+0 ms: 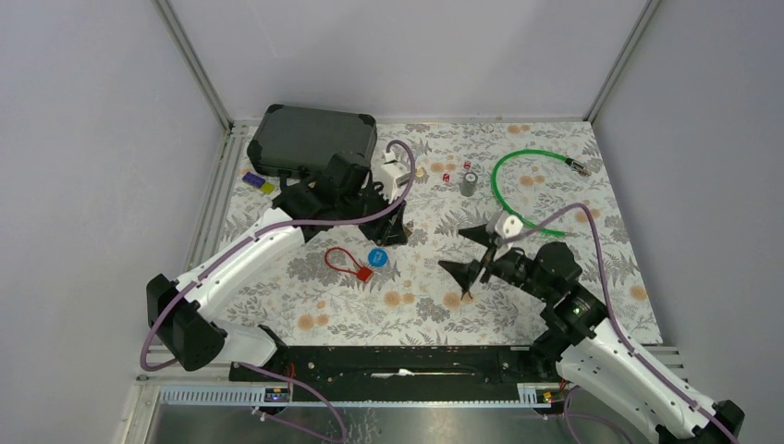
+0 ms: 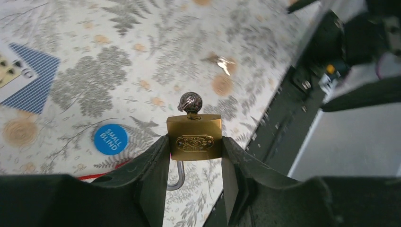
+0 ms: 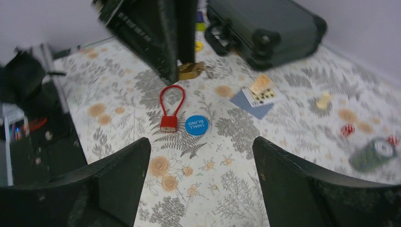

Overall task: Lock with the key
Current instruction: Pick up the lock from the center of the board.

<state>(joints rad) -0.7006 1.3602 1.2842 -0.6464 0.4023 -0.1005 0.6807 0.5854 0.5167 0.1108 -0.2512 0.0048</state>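
Grey walls [image 1: 92, 139] enclose floral tablecloth [image 1: 518, 310]; left pincer [image 2: 195, 141] grips brass padlock [image 2: 194, 132], right pincer [image 3: 201, 144] gapes

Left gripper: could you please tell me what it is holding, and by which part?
The left gripper clamps the padlock by the sides of its body, key inserted. The right gripper holds nothing.

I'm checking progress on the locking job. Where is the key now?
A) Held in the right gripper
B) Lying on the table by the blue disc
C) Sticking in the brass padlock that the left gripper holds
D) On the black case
C: in the left wrist view the key sits in the brass padlock, clamped by the left gripper.
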